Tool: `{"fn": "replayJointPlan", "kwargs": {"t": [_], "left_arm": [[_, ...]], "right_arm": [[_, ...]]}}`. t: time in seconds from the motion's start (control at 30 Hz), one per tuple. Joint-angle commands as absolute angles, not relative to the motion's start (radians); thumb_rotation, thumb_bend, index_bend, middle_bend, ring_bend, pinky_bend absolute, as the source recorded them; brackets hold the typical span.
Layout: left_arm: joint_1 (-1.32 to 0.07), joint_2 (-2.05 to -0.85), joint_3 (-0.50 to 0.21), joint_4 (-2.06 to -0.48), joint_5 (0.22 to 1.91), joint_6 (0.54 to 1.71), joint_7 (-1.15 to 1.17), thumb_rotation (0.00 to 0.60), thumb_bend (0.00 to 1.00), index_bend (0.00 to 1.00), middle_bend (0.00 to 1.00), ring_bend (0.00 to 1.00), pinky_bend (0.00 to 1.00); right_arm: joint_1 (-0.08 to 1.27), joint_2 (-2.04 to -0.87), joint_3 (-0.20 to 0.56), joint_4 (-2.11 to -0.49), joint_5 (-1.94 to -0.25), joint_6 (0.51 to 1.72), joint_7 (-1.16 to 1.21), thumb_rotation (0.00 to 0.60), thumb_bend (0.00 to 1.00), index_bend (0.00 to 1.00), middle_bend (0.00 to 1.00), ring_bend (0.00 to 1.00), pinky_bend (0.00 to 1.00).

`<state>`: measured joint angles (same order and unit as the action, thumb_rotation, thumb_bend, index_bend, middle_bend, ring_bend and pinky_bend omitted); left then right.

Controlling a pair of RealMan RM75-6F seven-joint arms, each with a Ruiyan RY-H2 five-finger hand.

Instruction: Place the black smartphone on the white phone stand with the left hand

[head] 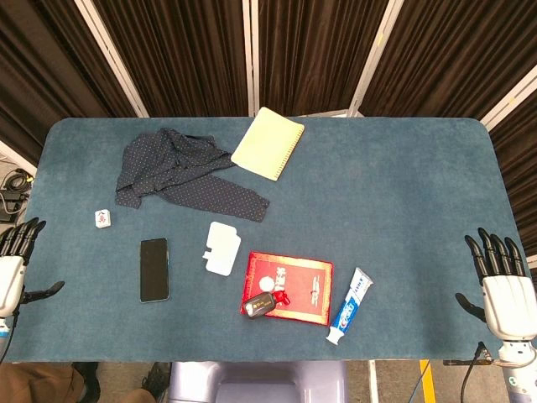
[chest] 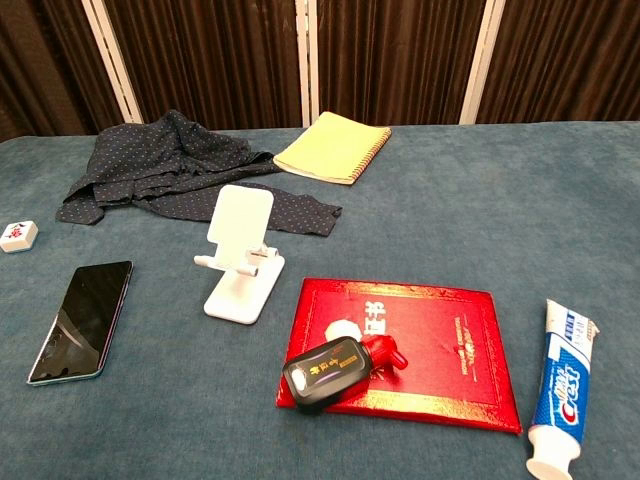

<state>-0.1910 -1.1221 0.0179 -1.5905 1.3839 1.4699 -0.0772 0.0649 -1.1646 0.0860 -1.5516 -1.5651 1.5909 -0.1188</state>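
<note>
Both the left hand [head: 15, 269] and the right hand [head: 502, 290] have white shell backs, slim black fingers [head: 495, 252], and a thin black cable beneath the right wrist.

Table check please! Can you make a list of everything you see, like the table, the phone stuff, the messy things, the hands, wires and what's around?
Surface: blue table, covered in cloth.
Job's things: black smartphone lies flat, screen up; white phone stand upright beside it, empty.
Clutter: dotted shirt, yellow notebook, mahjong tile, red booklet with a small black bottle on it, toothpaste.
Hands: left hand and right hand open, at the table's edges.
Cables: black cables on the floor, left.
Surroundings: dark curtains.
</note>
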Motion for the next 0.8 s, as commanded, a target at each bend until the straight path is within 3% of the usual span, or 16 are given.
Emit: {"fn": "replayJointPlan", "kwargs": {"t": [0.03,0.33,0.47,0.8], "left_arm": [[-0.188,-1.124,0.017,-1.589,1.391,1.466,-0.077,0.6,0.0,0.0,0.0,0.0,0.0],[-0.201,-1.206,0.034,-1.516,1.443,1.414,-0.063,0.6,0.0,0.0,0.0,0.0,0.0],[-0.239,-1.315,0.04,-1.405,1.45,1.319,-0.085,0.6,0.0,0.0,0.0,0.0,0.0],[-0.285,-1.525,0.027,-1.145,1.469,1.227,-0.186,0.6,0.0,0.0,0.0,0.0,0.0]], "right_arm": [[0.064,-1.162,0.084,-1.555,-1.567,1.591,-0.116,0.6,0.0,0.0,0.0,0.0,0.0],[0.063,-1.153,0.084,-1.566,-1.564,1.587,-0.1,0.6,0.0,0.0,0.0,0.0,0.0],[0.063,-1.147,0.083,-1.571,-1.56,1.582,-0.09,0.6,0.0,0.0,0.0,0.0,0.0],[0.069,-1.145,0.084,-1.569,-1.555,1.567,-0.081,0.6,0.0,0.0,0.0,0.0,0.0]]}}
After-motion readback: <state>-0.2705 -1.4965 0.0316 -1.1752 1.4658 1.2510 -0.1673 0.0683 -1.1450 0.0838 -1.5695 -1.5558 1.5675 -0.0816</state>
